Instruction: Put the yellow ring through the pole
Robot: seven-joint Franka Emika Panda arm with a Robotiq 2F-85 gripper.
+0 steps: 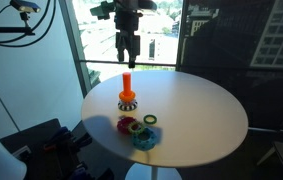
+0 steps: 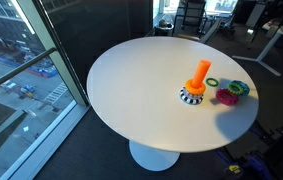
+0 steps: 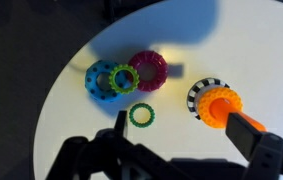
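In the wrist view the yellow ring [image 3: 124, 78], toothed and yellow-green in this light, lies on top of a blue ring [image 3: 99, 82], next to a magenta toothed ring [image 3: 148, 70]. The orange pole [image 3: 221, 106] stands on a black-and-white base with an orange toothed ring around its foot. It also shows in both exterior views [image 1: 127, 86] [image 2: 200, 75]. My gripper [image 3: 183, 122] is open and empty. In an exterior view it hangs high above the pole [image 1: 127, 52].
A dark green ring [image 3: 141, 115] lies alone between the ring pile and the pole. Everything stands on a round white table [image 1: 201, 110] [image 2: 131, 90] beside large windows. The ring pile sits near the table's edge [image 1: 139, 130].
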